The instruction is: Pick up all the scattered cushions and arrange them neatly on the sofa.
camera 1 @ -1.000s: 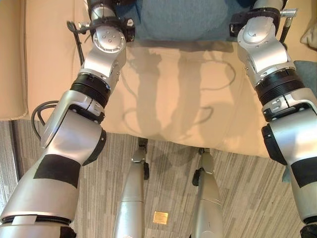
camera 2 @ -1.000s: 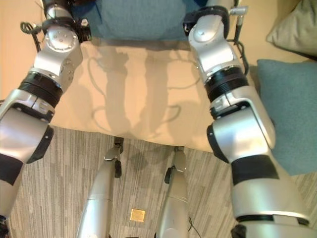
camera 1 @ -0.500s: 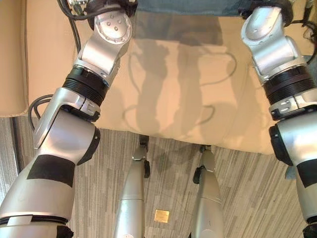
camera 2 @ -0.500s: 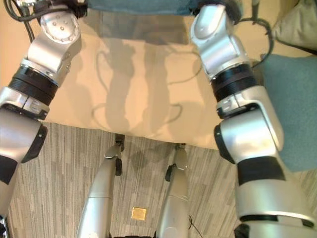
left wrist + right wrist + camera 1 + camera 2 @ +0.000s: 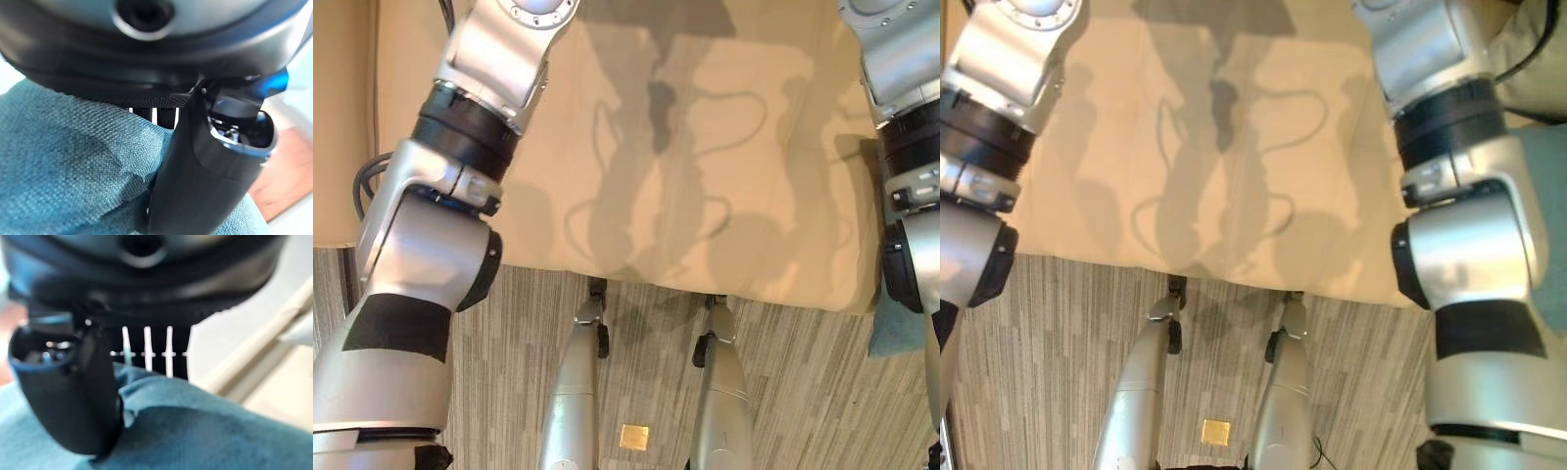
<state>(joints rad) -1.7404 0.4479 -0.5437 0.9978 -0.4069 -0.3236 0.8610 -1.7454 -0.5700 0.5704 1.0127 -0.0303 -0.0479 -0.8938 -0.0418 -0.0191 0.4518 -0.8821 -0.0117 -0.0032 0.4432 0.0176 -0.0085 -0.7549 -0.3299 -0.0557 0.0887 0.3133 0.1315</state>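
Nearest you, striped floor [image 5: 509, 333] meets the beige sofa seat [image 5: 685, 147]. Toward twelve o'clock, your left hand [image 5: 205, 181] and right hand [image 5: 73, 396] each pinch the teal cushion [image 5: 73, 181], thumb on top and fingers beneath.

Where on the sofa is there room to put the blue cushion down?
The beige seat is bare between the two arms, right down to its front edge by the floor. It is tighter at the right end, where another blue cushion lies. The left hand and right hand each grip the blue cushion.
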